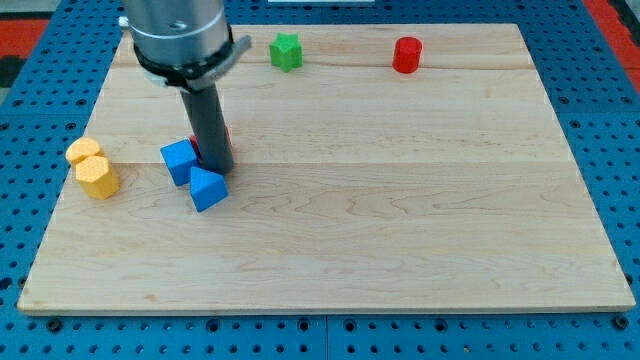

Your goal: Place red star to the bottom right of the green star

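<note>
The green star [286, 51] sits near the view's top edge of the wooden board, left of centre. The red star [226, 137] is almost wholly hidden behind my rod; only bits of red show at both sides of the rod. My tip [217, 171] rests on the board at the left, touching or nearly touching the red star, with two blue blocks right beside it. The tip is well below and left of the green star.
A blue cube-like block [179, 160] lies left of the tip and a blue block [208, 189] just below it. Two yellow blocks [92, 167] sit near the board's left edge. A red cylinder [407, 54] stands at the view's top right.
</note>
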Motion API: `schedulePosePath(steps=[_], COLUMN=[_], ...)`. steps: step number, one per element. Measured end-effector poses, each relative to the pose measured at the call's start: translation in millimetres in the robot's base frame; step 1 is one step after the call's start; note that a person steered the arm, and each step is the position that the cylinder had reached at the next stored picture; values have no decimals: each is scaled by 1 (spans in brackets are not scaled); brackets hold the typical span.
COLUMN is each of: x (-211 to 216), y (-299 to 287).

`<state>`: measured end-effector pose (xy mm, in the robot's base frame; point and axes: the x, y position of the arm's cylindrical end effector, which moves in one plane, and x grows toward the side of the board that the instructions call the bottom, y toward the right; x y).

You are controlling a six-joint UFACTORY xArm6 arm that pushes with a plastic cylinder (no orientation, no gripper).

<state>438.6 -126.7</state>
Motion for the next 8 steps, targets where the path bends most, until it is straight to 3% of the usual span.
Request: schedulePosePath(steps=[3, 4, 5, 6, 8], x=[-73, -94, -88, -41, -93], y=[-91, -23, -17, -17, 21])
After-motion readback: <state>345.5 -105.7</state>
